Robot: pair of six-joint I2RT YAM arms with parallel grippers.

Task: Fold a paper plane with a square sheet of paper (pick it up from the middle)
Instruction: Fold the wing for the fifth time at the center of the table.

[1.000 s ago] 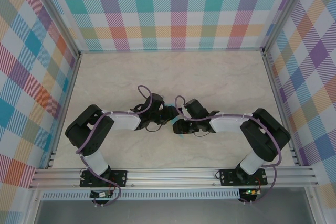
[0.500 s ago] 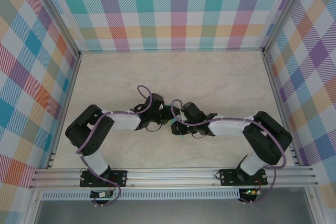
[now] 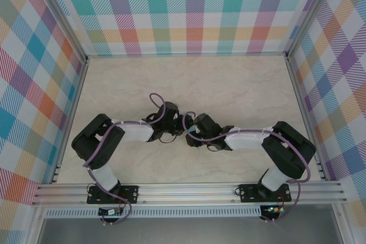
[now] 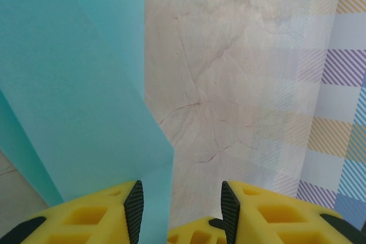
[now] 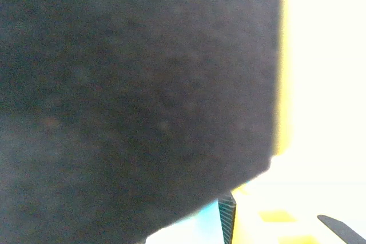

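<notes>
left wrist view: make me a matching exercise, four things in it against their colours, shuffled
Things:
1. sheet of paper
2. finger shell
3. finger pad
4. table

Colours:
A. black
B. marbled beige
C. teal
D. yellow

Pairs: 1-C; 2-D; 3-A; 4-B

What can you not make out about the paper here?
Left wrist view: the full outline of the paper, cut off by the left and top edges.
Top view: the paper's folds, covered by the left gripper and right gripper.
Right wrist view: whether the right gripper is open, behind a dark blur.
</notes>
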